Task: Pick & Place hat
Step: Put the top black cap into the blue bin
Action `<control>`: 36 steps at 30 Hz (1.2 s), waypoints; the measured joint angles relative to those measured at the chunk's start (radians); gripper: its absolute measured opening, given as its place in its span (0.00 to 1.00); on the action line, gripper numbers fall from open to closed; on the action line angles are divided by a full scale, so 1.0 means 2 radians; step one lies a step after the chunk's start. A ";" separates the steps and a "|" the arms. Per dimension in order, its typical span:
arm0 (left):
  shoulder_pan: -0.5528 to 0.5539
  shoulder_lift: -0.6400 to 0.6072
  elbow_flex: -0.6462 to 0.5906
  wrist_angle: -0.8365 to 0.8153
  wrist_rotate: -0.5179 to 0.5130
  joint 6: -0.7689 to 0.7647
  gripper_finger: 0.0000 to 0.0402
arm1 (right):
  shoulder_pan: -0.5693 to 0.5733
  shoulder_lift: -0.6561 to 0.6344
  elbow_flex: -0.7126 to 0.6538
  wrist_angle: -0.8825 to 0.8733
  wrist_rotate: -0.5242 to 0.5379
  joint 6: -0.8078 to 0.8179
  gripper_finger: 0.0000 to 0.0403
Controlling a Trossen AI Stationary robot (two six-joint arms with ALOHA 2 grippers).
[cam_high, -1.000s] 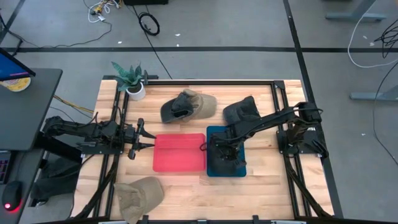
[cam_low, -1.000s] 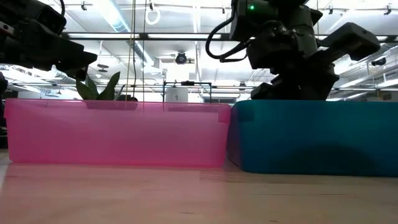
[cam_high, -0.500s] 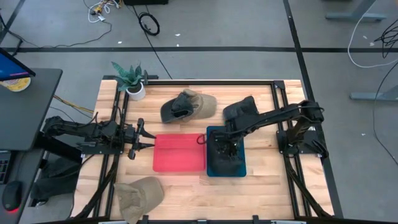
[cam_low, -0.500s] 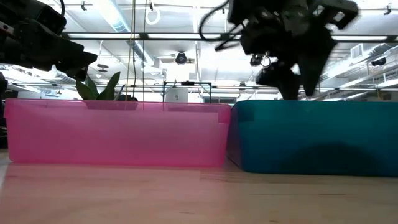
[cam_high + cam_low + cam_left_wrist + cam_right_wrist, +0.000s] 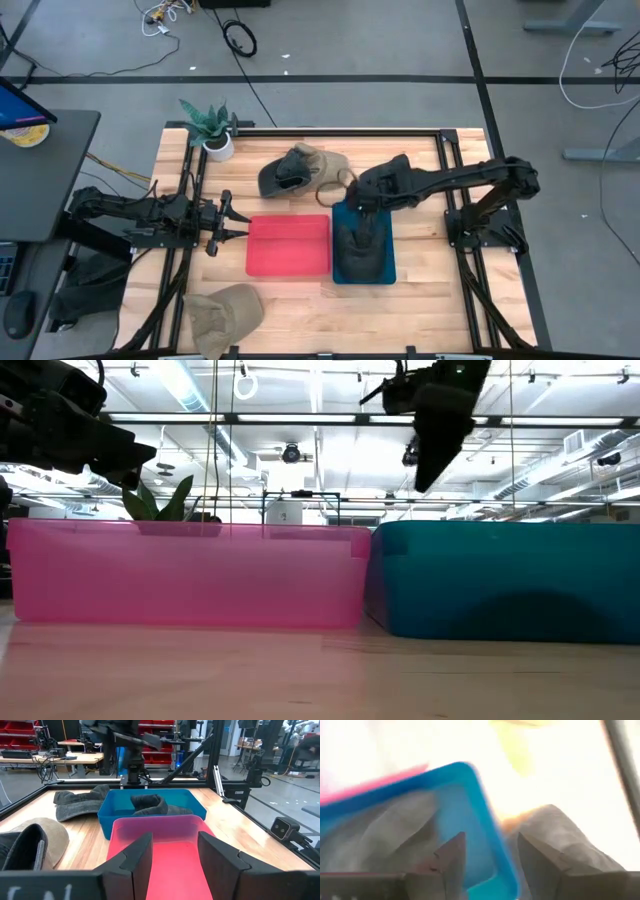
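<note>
**Dark hat lies in the blue bin**

A dark grey cloth hat (image 5: 362, 240) lies inside the blue plastic bin (image 5: 389, 274). The right gripper (image 5: 345, 182) hangs over the bin's far edge, fingers apart and empty. The left gripper (image 5: 236, 222), spread and empty, waits beyond the red plastic bin (image 5: 289, 245) beside the blue one.

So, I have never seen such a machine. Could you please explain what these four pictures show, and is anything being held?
Two robot arms work at a wooden table. One camera looks straight down, one sits at table height, and one rides on each wrist. The left gripper waits, open, beside the pink bin. The right gripper hangs open and empty over the blue bin's far edge. A dark hat lies inside that bin. Another dark hat, two tan hats and a potted plant rest on the table.
</note>
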 joint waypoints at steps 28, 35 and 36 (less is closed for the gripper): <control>0.000 0.000 0.000 0.000 0.000 0.000 0.40 | -0.162 -0.093 -0.224 0.127 0.019 0.127 0.43; 0.000 0.000 0.000 0.000 0.000 0.000 0.40 | -0.201 -0.093 -0.267 0.192 -0.008 0.120 0.43; 0.000 0.000 0.000 0.000 0.000 0.000 0.40 | -0.206 -0.093 -0.273 0.203 -0.012 0.118 0.43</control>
